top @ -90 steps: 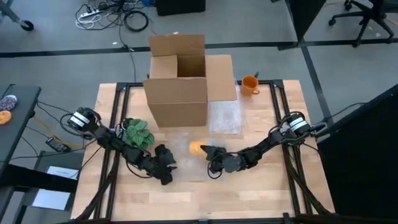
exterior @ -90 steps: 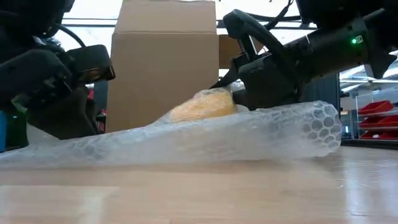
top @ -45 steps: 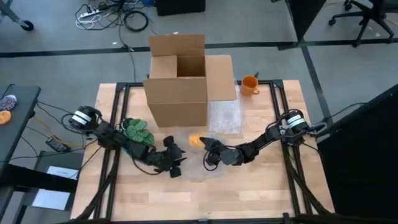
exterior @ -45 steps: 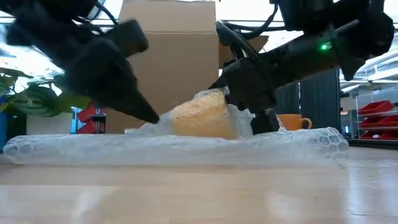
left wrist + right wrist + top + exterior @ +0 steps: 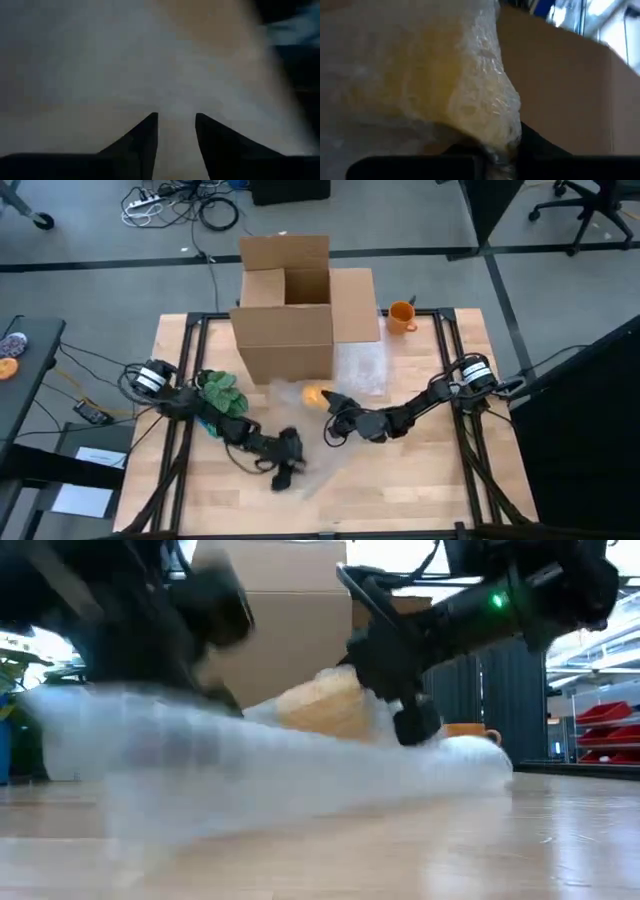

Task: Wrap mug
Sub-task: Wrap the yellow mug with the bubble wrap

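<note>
Running across a grey floor [image 5: 90, 290] strewn with cables [image 5: 185, 205], the room holds a pale wooden bench [image 5: 420, 490] on a black frame. Near the bench's left edge sits a green plant [image 5: 222, 392]. The left gripper [image 5: 283, 477] is toward the front edge, its fingers slightly apart, with the blurred bubble wrap [image 5: 250, 755] right at them; whether they pinch it I cannot tell. A cardboard box [image 5: 287, 310] stands at the back edge. The yellow mug [image 5: 314, 394], swathed in the wrap, lies mid-bench in front of the box. The right gripper [image 5: 335, 420] is clamped on the wrap beside it. An orange cup [image 5: 401, 315] stands at the back edge, right of the box.
</note>
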Controlling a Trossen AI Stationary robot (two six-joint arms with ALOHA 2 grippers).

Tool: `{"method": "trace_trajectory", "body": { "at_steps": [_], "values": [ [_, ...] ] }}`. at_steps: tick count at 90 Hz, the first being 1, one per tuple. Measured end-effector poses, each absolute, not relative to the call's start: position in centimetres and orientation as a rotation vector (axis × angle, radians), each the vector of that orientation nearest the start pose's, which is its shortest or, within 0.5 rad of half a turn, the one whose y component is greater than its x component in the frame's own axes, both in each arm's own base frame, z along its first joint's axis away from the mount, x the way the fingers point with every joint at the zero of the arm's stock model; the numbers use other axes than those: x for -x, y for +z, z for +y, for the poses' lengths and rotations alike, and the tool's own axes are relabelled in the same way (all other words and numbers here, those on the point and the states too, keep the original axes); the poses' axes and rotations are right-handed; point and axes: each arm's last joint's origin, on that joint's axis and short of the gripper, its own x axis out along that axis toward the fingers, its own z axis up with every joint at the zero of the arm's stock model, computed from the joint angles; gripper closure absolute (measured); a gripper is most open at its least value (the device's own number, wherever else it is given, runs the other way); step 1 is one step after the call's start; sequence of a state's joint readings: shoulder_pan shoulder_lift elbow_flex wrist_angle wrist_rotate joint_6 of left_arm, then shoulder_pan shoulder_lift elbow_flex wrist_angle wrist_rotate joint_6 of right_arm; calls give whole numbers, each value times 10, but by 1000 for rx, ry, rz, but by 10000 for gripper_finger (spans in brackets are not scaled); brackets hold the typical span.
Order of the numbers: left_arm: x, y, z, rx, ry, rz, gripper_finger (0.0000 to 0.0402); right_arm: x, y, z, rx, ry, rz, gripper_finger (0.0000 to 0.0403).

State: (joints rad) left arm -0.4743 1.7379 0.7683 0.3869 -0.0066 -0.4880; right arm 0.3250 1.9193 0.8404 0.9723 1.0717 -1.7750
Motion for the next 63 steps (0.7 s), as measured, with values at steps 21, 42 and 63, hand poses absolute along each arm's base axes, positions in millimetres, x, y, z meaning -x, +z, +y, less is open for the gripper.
{"method": "trace_trajectory", "body": {
  "at_steps": [21, 42, 63],
  "values": [
    [-278, 183, -168, 282, -246, 915, 285, -342, 223, 114, 1707, -526, 553, 389],
    [-255, 247, -168, 104, -15, 907, 285, -325, 322, 126, 1601, -652, 367, 390],
    [-232, 294, -168, -25, 120, 801, 285, -308, 396, 146, 1598, -699, 228, 390]
  ]
}}
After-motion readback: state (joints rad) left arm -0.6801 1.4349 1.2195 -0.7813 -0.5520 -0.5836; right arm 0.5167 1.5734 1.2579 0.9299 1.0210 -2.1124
